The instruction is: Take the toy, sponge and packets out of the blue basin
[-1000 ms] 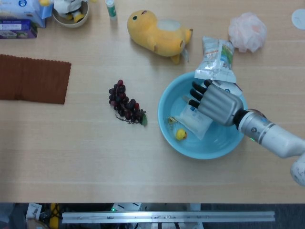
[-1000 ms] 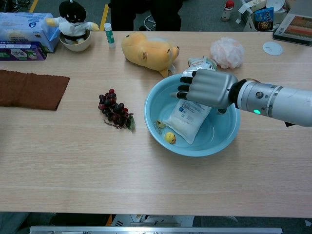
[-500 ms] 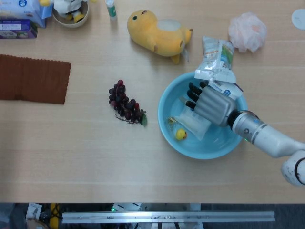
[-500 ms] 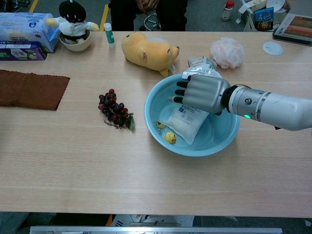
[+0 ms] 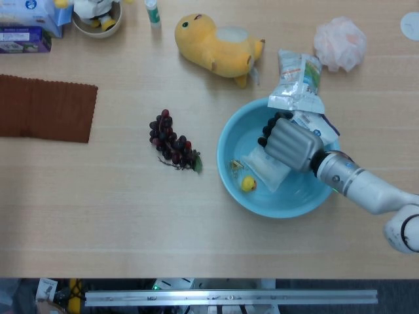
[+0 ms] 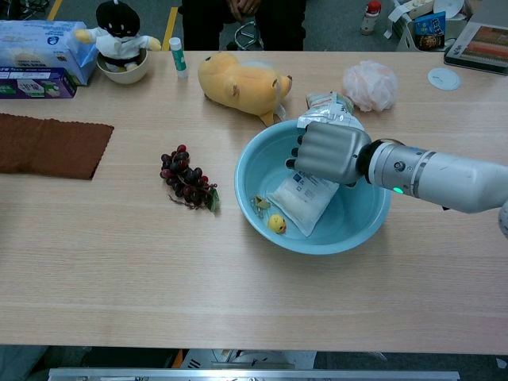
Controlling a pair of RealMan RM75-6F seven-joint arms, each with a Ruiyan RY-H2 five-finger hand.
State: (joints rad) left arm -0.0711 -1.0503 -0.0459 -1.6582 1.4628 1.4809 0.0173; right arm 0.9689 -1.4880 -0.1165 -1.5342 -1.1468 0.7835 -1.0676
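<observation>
The blue basin (image 5: 229, 134) (image 6: 248, 163) stands right of the table's middle. In it lie a white packet (image 5: 263, 171) (image 6: 300, 200), a small yellow duck toy (image 5: 248, 184) (image 6: 276, 224) and a small yellowish scrap (image 5: 234, 165). My right hand (image 5: 288, 142) (image 6: 327, 151) reaches into the basin from the right, its fingers curled down onto the far end of the white packet. A green-and-white packet (image 5: 298, 82) (image 6: 327, 105) lies against the basin's far rim, outside it. The pink sponge puff (image 5: 339, 43) (image 6: 370, 84) sits on the table behind. My left hand is out of sight.
A yellow plush toy (image 5: 216, 44) lies behind the basin, and a bunch of dark grapes (image 5: 173, 144) lies to its left. A brown cloth (image 5: 46, 108) covers the far left. A bowl with a figure (image 5: 97, 16), boxes (image 5: 26, 29) and a small bottle (image 5: 152, 12) line the back edge.
My right hand has sunk lower into the basin and its fingers, stretched out before, have curled in over the white packet. The packet and the duck lie where they were.
</observation>
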